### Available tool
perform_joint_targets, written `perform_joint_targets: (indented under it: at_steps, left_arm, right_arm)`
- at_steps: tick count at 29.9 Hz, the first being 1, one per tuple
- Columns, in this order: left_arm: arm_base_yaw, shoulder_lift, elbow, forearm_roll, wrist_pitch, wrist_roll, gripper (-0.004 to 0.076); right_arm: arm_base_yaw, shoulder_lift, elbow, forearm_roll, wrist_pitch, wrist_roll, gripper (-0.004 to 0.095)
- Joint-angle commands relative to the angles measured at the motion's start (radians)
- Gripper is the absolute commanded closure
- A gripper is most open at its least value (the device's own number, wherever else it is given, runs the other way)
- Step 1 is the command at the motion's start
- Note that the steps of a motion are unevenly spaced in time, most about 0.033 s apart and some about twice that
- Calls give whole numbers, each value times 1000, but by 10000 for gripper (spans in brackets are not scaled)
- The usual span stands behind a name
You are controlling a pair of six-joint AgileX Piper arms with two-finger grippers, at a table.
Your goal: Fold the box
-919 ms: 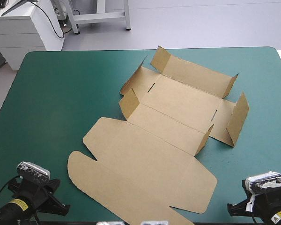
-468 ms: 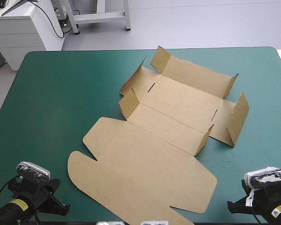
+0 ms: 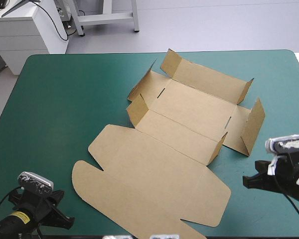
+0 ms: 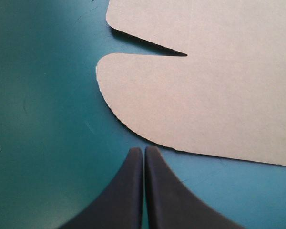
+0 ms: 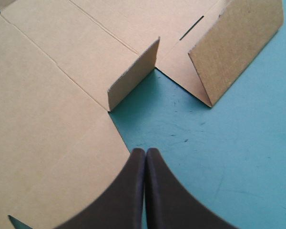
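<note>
The brown box [image 3: 174,149] lies as a cut sheet across the middle of the teal-green table, its lid panel flat toward the near edge and several flaps standing up at the far part. My left gripper [image 3: 67,223] rests shut near the front left corner. In the left wrist view its tips [image 4: 144,149] sit just short of the lid's rounded tab [image 4: 181,109]. My right gripper [image 3: 246,181] is shut and hovers right of the sheet. In the right wrist view its tips [image 5: 145,150] point at a small raised flap [image 5: 133,76] and a taller side flap [image 5: 233,47].
Bare teal-green cover [image 3: 65,99] stretches left of the sheet and along the right edge [image 3: 289,99]. A white cabinet [image 3: 25,30] stands beyond the far left corner.
My right arm has moved away from the near edge, toward the box's right side flap. The left arm and the box have not moved.
</note>
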Motion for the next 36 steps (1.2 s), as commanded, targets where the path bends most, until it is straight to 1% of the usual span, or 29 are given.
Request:
perform_joint_targets:
  at_steps: [1, 4, 7, 9, 12, 17, 19, 22, 25, 27, 32, 36]
  left_arm:
    - [1, 6, -34, -18, -49, -1, 731]
    - [1, 6, -34, -18, -49, -1, 731]
    - [1, 6, -34, -18, -49, -1, 731]
    - [1, 6, -34, -18, -49, -1, 731]
    - [1, 6, -34, -18, -49, -1, 731]
    - [1, 6, -34, -18, -49, -1, 731]
    - [1, 6, -34, -18, -49, -1, 731]
    - [1, 6, -34, -18, -49, -1, 731]
    - [1, 6, -34, -18, -49, -1, 731]
    - [1, 6, -34, -18, -51, -1, 731]
    - [1, 6, -34, -18, -53, -1, 731]
    - [1, 6, -34, -18, -54, -1, 731]
  right_arm:
    - [1, 130, -115, 83, -5, 34, 917]
    - [1, 229, -168, 154, 19, 36, 904]
    - [1, 314, -195, 206, 9, 36, 905]
    - [1, 367, -202, 210, 1, 45, 905]
    - [1, 435, -202, 208, -1, 114, 905]
    - [1, 549, -202, 208, 8, 177, 902]
    - [1, 584, -202, 208, 8, 214, 871]
    - [1, 635, -202, 208, 8, 225, 766]
    - [1, 676, -202, 212, 8, 254, 632]
    - [1, 696, -202, 226, 6, 256, 575]
    - [5, 737, -202, 317, -45, 256, 567]
    - [42, 775, -202, 329, -87, 260, 567]
